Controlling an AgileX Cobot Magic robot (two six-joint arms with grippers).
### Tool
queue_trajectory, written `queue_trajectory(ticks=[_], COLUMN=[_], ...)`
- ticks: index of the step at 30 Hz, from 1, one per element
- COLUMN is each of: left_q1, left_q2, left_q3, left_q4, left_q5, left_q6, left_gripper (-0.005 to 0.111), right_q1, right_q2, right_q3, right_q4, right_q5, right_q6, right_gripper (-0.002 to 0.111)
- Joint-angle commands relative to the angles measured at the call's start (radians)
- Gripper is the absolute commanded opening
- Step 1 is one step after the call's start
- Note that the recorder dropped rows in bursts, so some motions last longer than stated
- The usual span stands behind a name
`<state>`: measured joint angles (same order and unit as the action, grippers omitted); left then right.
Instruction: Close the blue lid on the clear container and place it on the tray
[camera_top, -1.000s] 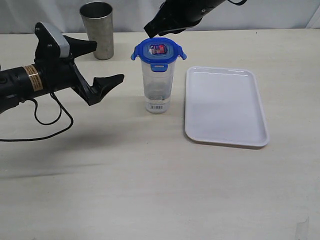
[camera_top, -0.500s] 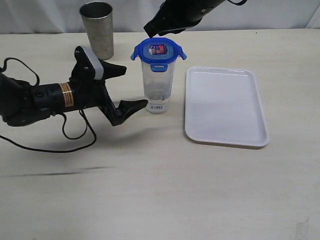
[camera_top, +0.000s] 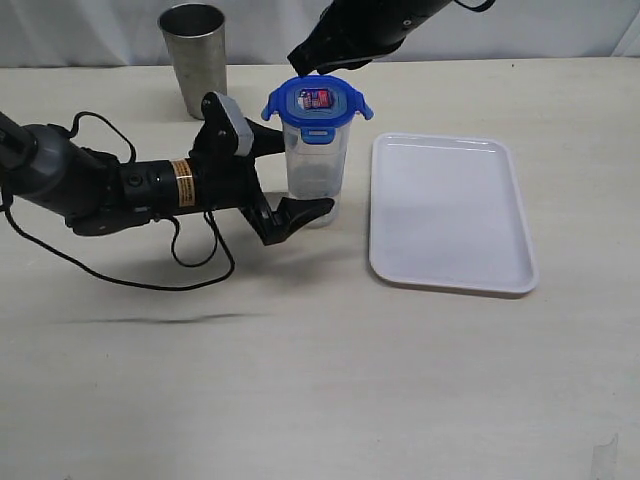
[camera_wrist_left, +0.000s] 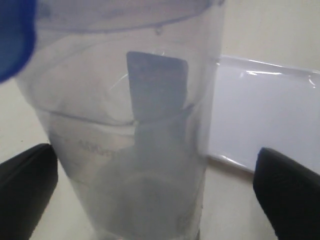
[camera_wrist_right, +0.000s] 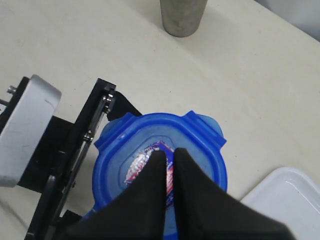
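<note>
Two left fingers (camera_top: 300, 212) newly flank container (camera_top: 318, 172), seemingly apart

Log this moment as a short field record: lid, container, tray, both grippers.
Lid: small round blue plastic lid on the container's mouth, side flaps sticking outward
Container: tall clear plastic container, upright beside the tray, not on it
Tray: flat white rectangular plastic tray, nothing on it
Left gripper: open, jaws either side of the container's lower half
Right gripper: shut, tips above the lid's centre; contact unclear
</note>
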<state>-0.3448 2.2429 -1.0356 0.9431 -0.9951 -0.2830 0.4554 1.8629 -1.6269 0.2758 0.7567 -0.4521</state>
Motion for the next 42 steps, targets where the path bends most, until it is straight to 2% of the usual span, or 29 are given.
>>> queue_trajectory(ticks=[1, 9, 17, 30, 36, 42], left_q1=[-0.004, -0.004, -0.029, -0.029, -0.029, -0.029], left_q2=[0.044, 0.07, 0.083, 0.083, 0.083, 0.083], left_q3=[-0.052, -0.095, -0.095, -0.095, -0.095, -0.095], left_q4=[0.003, 0.027, 0.04, 0.028, 0.031, 0.031], left_q5=[0.008, -0.039, -0.041, -0.054, -0.032, -0.027], left_q6=[-0.033, -0.091, -0.082, -0.088, -0.088, -0.088], left_gripper=[0.105, 0.105, 0.105, 0.105, 0.105, 0.105], right_q1=[0.001, 0.001, 0.001, 0.001, -0.005, -0.103], right_q2=[-0.01, -0.01, -0.01, -0.01, -0.047, -0.123], right_q3=[0.005, 0.005, 0.005, 0.005, 0.005, 0.005], right_q4=[-0.005, -0.005, -0.005, -0.02, -0.287, -0.226], right_q5=[0.002, 0.004, 0.004, 0.026, -0.024, -0.036], right_q6=[0.003, 0.003, 0.018, 0.02, 0.282, 0.287], right_gripper=[0.005, 0.005, 0.005, 0.005, 0.005, 0.005])
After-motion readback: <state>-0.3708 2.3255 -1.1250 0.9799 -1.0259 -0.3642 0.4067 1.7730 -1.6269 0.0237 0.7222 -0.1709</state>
